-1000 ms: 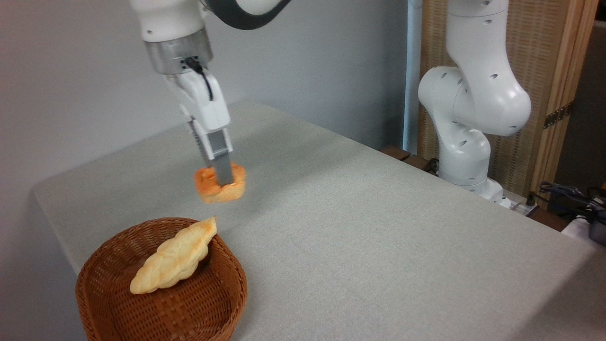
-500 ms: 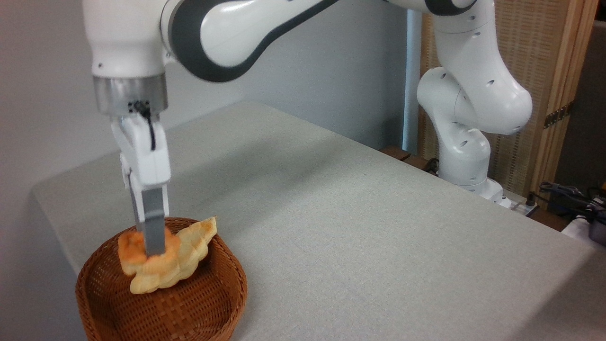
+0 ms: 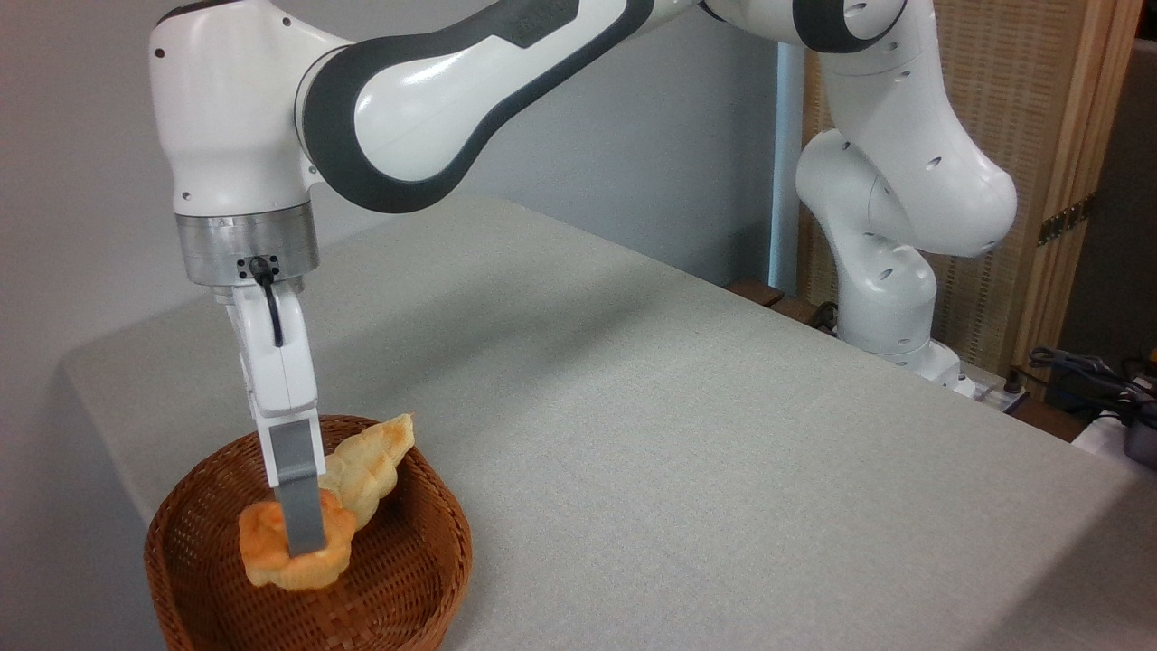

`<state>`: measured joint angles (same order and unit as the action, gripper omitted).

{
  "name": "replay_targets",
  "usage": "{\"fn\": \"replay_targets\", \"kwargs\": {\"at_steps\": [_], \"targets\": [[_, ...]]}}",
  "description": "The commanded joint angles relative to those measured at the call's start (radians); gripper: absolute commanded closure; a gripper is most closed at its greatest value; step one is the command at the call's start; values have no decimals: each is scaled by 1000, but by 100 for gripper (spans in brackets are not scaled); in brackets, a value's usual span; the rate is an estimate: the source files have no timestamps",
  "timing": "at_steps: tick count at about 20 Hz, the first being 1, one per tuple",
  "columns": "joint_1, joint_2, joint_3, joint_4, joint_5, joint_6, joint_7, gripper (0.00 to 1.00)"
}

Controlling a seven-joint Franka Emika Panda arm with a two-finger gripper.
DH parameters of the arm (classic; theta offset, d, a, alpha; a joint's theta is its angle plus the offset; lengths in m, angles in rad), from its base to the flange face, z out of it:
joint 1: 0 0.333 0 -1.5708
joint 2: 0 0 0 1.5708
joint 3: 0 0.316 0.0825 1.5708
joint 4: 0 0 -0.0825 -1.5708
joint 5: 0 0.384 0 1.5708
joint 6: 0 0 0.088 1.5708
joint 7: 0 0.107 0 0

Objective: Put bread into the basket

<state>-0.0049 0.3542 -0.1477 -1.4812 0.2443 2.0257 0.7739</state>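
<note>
The bread [image 3: 271, 547], a small orange-golden bun, is inside the round woven basket [image 3: 407, 579] at the table's near left corner. My gripper [image 3: 303, 542] points straight down and is opening to let go of the bread, with one grey finger [image 3: 301, 502] crossing the bun's front. The bun sits low in the basket, in front of the lower end of a long pale braided pastry [image 3: 371, 466]. I cannot tell whether the bun touches the pastry or the basket floor. The second finger is hidden behind the bun.
The pale pastry leans on the basket's far rim. The grey cloth-covered table [image 3: 678, 434] stretches to the right of the basket. The arm's white base [image 3: 895, 298] stands at the table's far right edge, with cables [image 3: 1085, 371] beyond it.
My gripper carried the bread from above the table behind the basket, leftward and down, until it came low inside the basket. It held the bun on the way down and is now opening to let it go.
</note>
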Motion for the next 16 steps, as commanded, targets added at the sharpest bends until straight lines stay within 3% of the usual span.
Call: {"fn": "replay_targets", "kwargs": {"at_steps": [1,6,8,10,14,16], "targets": [[8,-8,-6,-2,13,11,13,0],[10,-30,-9,1,-10,10,-14,0],[22,-76,-39,-1,-55,-36,-85,0],[46,-131,-62,-1,-105,-152,-146,0],[77,-231,-53,-8,-232,-346,-143,0],[77,-270,-41,-36,-254,-401,-142,0]]}}
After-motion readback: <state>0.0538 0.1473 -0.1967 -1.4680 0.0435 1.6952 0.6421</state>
